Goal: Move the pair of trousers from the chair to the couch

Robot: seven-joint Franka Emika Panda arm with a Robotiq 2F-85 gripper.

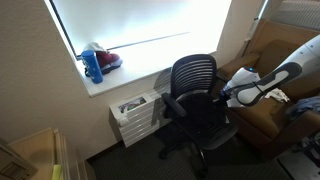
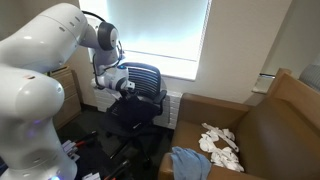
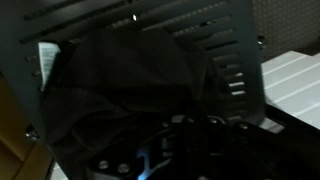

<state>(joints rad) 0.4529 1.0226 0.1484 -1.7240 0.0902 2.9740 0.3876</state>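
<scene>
The dark trousers (image 3: 130,80) lie bunched on the black mesh office chair (image 1: 195,80), which also shows in an exterior view (image 2: 145,80). In the wrist view they fill the middle of the picture against the chair. My gripper (image 1: 222,97) is low over the chair seat, right at the trousers, and it also shows in an exterior view (image 2: 128,88). In the wrist view the jaws (image 3: 190,130) are dark against dark cloth, but they are shut on the trousers. The brown couch (image 2: 275,115) stands beside the chair.
A white cloth (image 2: 220,140) lies on the couch seat, and a blue cloth (image 2: 190,162) hangs over the armrest. A white radiator (image 1: 135,115) stands under the window sill, which holds a blue bottle and a red item (image 1: 98,62). Clamps show by my base.
</scene>
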